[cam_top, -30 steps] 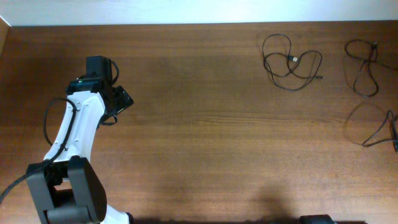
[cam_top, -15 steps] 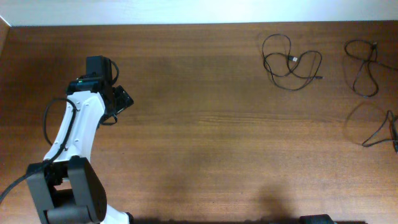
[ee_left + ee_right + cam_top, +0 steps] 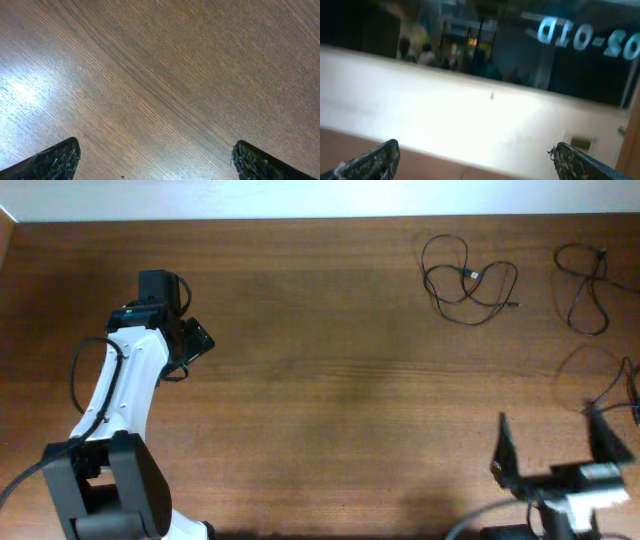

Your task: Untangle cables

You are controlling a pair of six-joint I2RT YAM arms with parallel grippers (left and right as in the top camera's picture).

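Observation:
Three thin black cables lie apart at the table's right in the overhead view: a looped one [image 3: 467,280] at the back, a second one [image 3: 586,282] near the back right edge, and a third one [image 3: 612,388] at the right edge. My right gripper [image 3: 555,442] is open and empty at the front right, its right finger just in front of the third cable. My left gripper [image 3: 197,340] is open and empty at the left, far from the cables. The left wrist view shows only bare wood between its fingertips [image 3: 155,160]. The right wrist view [image 3: 475,160] is blurred and shows no cable.
The wooden table [image 3: 330,400] ends at a white wall along the back. My left arm [image 3: 120,395] stretches from the front left corner. The right wrist view looks at the pale wall [image 3: 470,120] and a dark window above it.
My right gripper has come into the overhead view at the front right, open. The left arm and the cables have not moved.

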